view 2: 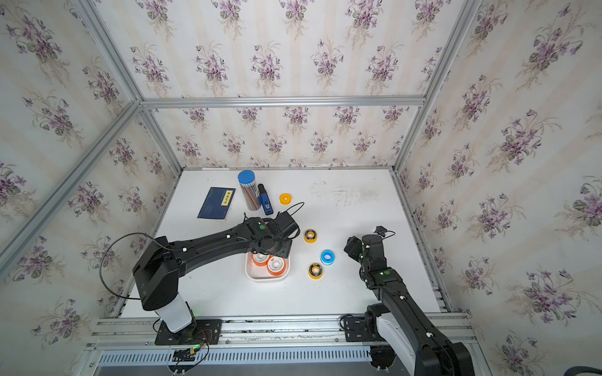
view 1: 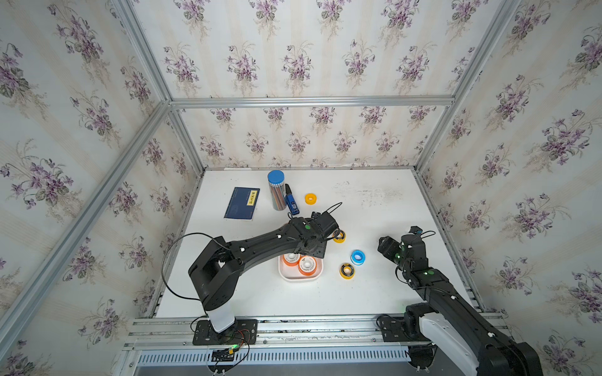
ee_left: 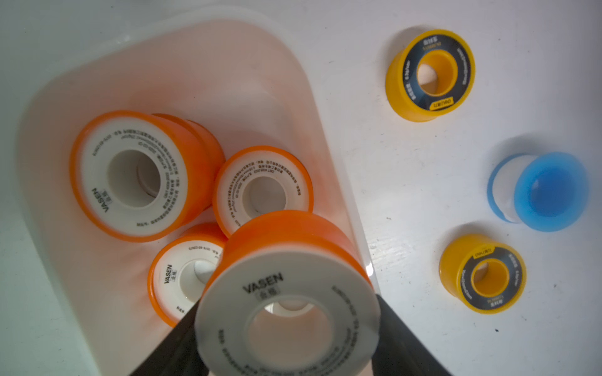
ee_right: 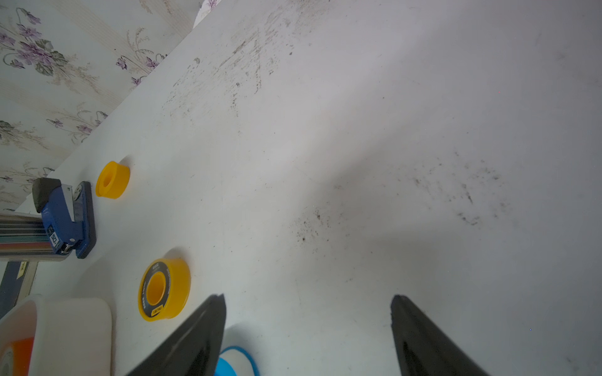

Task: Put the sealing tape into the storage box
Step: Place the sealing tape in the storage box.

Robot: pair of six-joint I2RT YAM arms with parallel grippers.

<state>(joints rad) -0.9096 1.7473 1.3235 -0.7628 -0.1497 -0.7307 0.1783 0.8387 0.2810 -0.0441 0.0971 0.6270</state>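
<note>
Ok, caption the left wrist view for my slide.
Left hand holds an orange spool over the storage box, four orange spools inside; two yellow spools, one blue spool outside.

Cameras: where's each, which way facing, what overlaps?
Top views: high at the front, looking down on the table; left arm and right arm show.
Left wrist: looks down past the left gripper, holding an orange tape roll over the storage box.
Right wrist: looks along the table past the open right gripper.
Shared: both wrist views catch the blue roll.
</note>
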